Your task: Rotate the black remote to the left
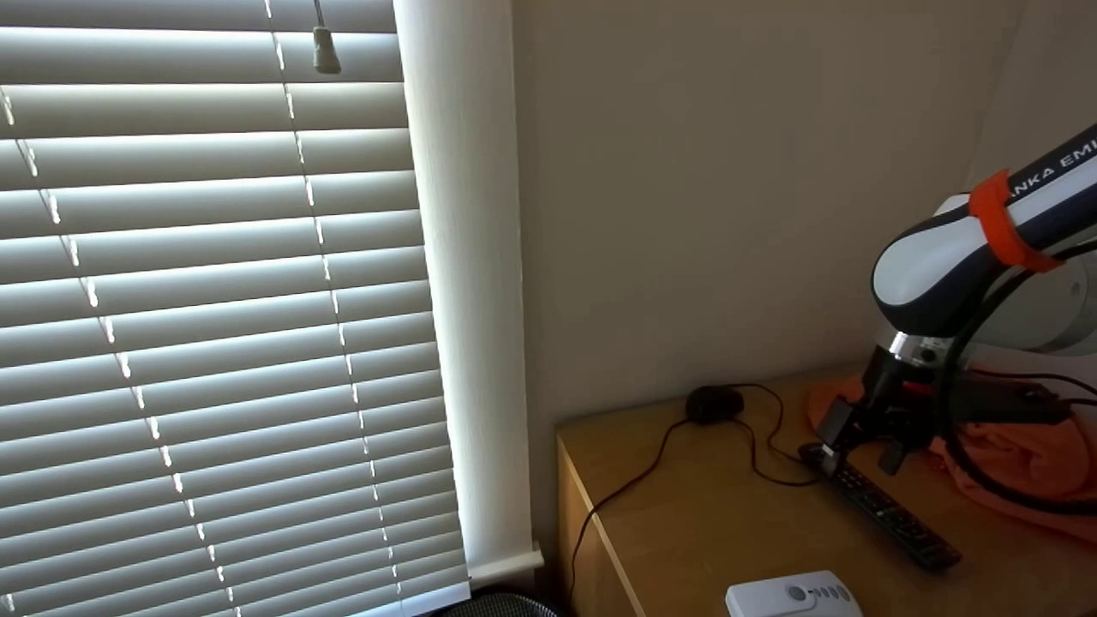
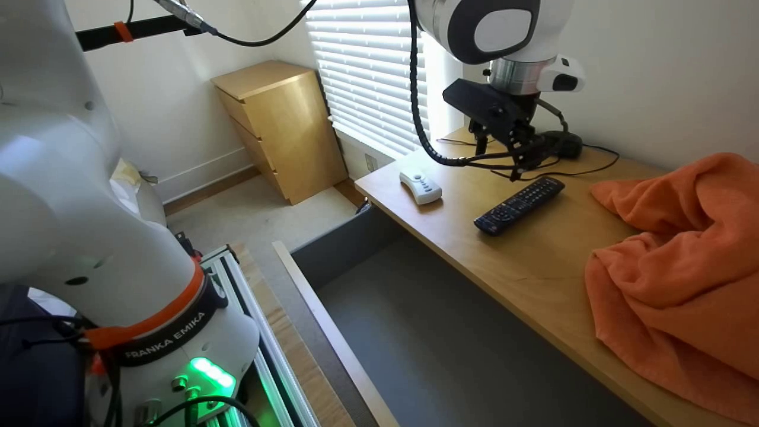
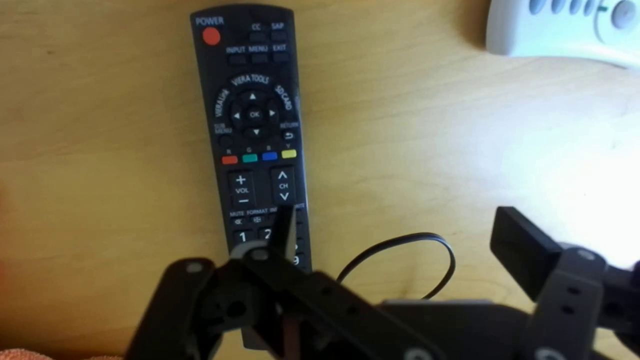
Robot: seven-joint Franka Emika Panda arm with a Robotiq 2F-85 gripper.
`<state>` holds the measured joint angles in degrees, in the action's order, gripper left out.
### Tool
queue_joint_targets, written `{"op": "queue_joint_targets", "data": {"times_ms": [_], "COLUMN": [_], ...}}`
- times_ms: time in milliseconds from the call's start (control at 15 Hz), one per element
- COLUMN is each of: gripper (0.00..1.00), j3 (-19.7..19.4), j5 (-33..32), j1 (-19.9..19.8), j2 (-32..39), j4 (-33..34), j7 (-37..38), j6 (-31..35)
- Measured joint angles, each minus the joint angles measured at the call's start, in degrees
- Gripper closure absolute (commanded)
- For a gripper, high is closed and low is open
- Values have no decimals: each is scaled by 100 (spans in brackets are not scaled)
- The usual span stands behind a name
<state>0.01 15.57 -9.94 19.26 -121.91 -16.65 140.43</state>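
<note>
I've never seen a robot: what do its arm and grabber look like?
A rounded white-and-black arm with bright orange bands, white "FRANKA EMIKA" lettering and a thick black cable. Past a silver metal collar comes a mostly black two-fingered gripper.

The black remote (image 3: 257,144) reads POWER, VIERA TOOLS, VOL, CH, 1 — the robot base (image 2: 172,357), FRANKA EMIKA.

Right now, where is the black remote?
In an exterior view, the black remote lies on the wooden surface between the white device and orange cloth; in the wrist view, it's left of centre, partly behind the tool.
</note>
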Motion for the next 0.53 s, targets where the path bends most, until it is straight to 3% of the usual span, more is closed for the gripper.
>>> {"op": "queue_joint_targets", "data": {"times_ms": [533], "gripper": [0], "j3": [-148], "j5": [-459], "j1": [-17], "j2": [484], "j4": [49], "j7": [-75], "j6": [344]}}
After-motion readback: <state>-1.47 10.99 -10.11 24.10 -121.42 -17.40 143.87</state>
